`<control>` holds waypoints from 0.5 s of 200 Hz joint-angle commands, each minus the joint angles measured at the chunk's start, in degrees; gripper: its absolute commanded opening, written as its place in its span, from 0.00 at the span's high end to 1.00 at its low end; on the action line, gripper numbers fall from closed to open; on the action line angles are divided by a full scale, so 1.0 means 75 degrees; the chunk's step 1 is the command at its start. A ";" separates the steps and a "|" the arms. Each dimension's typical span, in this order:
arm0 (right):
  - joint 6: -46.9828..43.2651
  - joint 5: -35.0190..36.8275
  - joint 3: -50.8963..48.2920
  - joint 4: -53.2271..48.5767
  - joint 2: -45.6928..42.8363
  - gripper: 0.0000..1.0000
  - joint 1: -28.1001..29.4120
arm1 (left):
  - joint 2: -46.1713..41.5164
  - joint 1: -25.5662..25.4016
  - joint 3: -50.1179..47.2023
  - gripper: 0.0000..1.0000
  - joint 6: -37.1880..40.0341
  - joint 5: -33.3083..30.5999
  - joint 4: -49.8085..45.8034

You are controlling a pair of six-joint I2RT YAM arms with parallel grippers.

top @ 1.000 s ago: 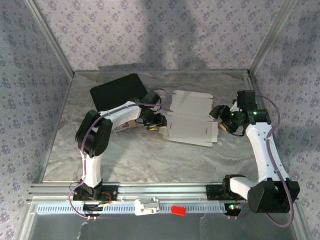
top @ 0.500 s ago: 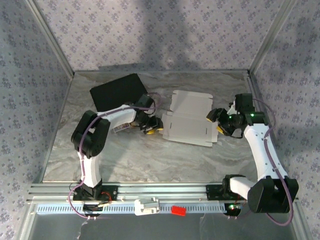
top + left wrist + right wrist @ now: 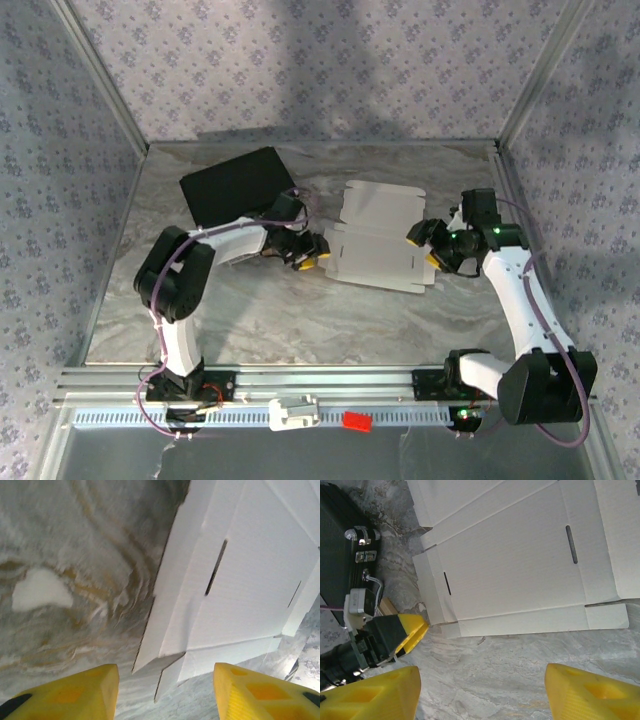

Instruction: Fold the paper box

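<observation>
the marbled table [image 3: 250, 320] carries the paper box [image 3: 380, 240], a flat unfolded sheet (flaps and slots spread out) lying right of centre toward the back. the black case [image 3: 235, 182] lies flat at the far left, apart from it. the left gripper [image 3: 312, 256] sits at the sheet's left edge, fingers parted and gripping nothing; the right gripper [image 3: 425, 245], at its right edge, gapes wide, unloaded.

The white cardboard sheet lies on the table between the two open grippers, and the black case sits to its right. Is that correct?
No. The black case sits to the left of the cardboard sheet, toward the back, as the top view shows. The sheet does lie between the open left gripper and right gripper.
</observation>
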 commanded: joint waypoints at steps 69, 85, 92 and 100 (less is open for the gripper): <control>0.0079 -0.0124 0.0113 -0.0003 -0.0040 0.32 0.0043 | 0.0938 0.0185 0.1041 0.48 0.1174 0.0344 -0.0360; 0.0117 -0.0135 0.0075 0.0041 -0.0035 0.32 0.0052 | 0.1075 0.0147 0.1135 0.48 0.1159 0.0346 -0.0324; 0.0138 -0.0139 0.0057 0.0077 -0.0034 0.32 0.0062 | 0.1149 0.0134 0.1155 0.49 0.1125 0.0393 -0.0261; 0.0162 -0.0139 0.0044 0.0092 -0.0020 0.32 0.0083 | 0.1215 0.0096 0.1202 0.50 0.1134 0.0420 -0.0222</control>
